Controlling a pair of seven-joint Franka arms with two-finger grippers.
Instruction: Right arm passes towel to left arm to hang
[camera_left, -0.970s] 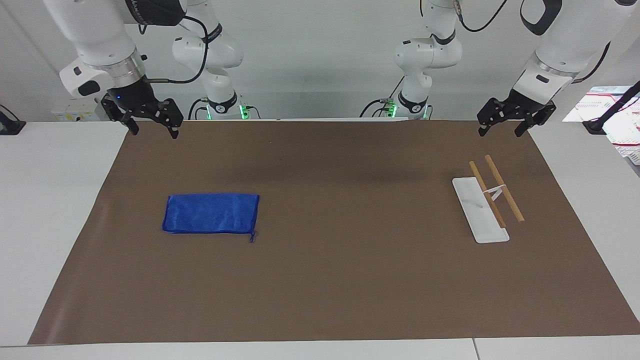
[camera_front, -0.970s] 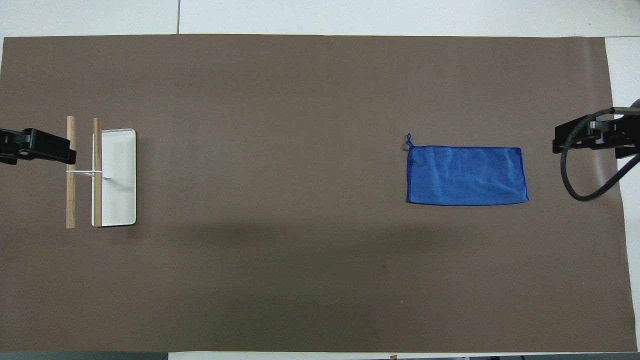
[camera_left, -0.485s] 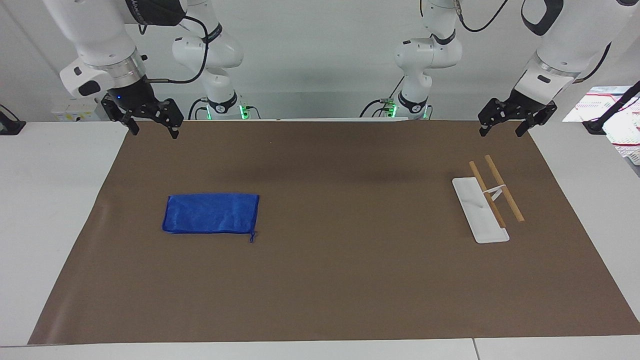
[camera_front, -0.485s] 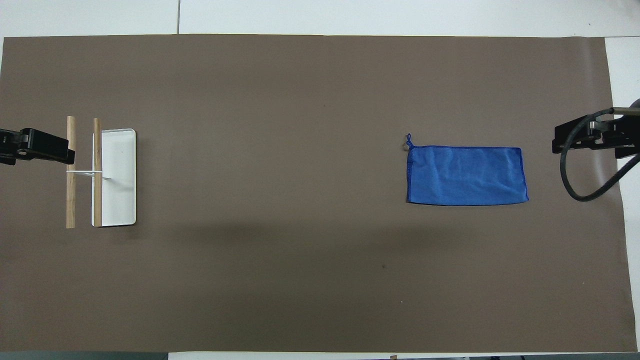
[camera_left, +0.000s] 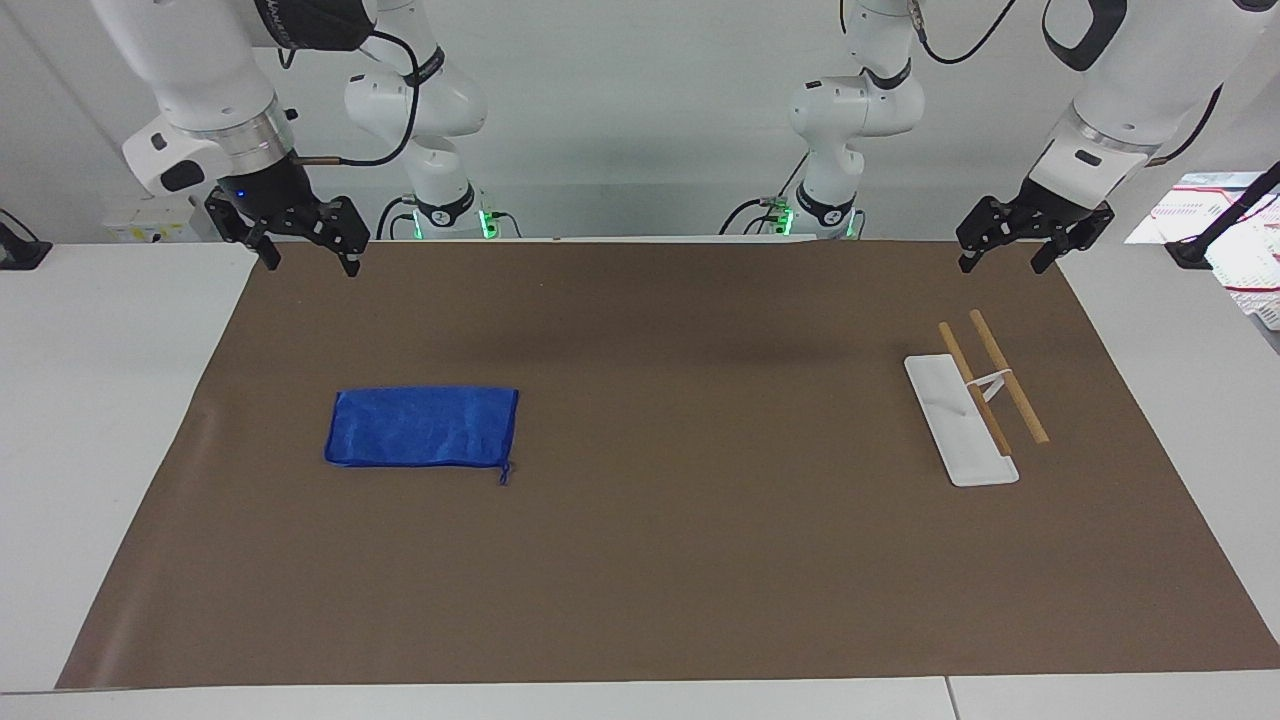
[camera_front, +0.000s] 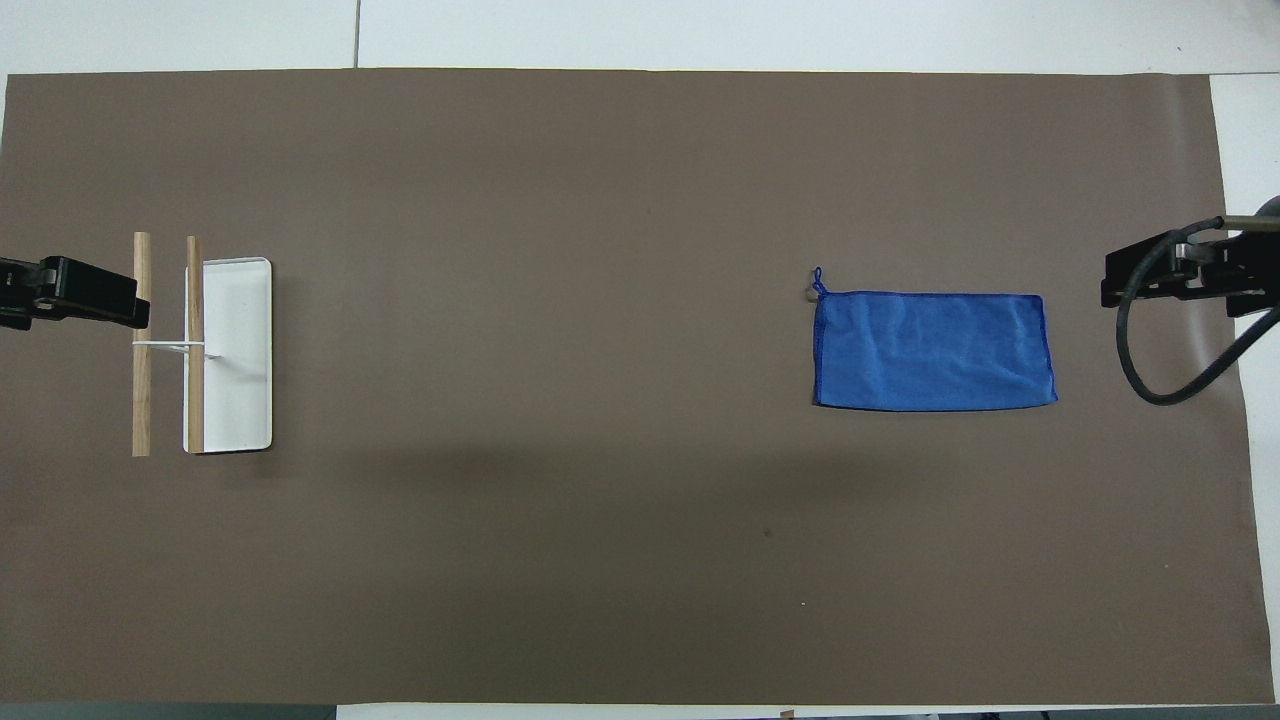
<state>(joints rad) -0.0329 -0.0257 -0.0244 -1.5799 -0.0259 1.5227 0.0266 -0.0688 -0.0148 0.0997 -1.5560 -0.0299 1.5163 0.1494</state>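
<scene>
On the brown mat (camera_left: 660, 560), toward the right arm's end of the worktop (camera_left: 90, 400), the towel (camera_left: 421, 427) lies flat and spread out, a blue rectangle with its long edges running along the worktop's length. Its short loop (camera_left: 505, 472) sticks out at the corner farther from the robots, on the side facing the mat's middle; in the overhead view that is the towel's 11 o'clock corner. Nothing touches the towel.

Right claw (camera_left: 306, 252) hangs in the air over the mat's edge at the right arm's end, at about 11 o'clock from the towel in the facing view, well apart from it. Fingers spread wide, holding nothing.

Left claw (camera_left: 1001, 252) hangs over the mat's edge at the left arm's end, also wide apart and holding nothing. Both arms wait.

Towel rack (camera_left: 960, 420) stands toward the left arm's end, well apart from the towel: flat white base with a thin white upright carrying two wooden rods (camera_left: 1008, 376) side by side. In the overhead view the left claw (camera_front: 70, 297) sits at the rack's 9 o'clock, overlapping one rod's upper part. Rods bare.
</scene>
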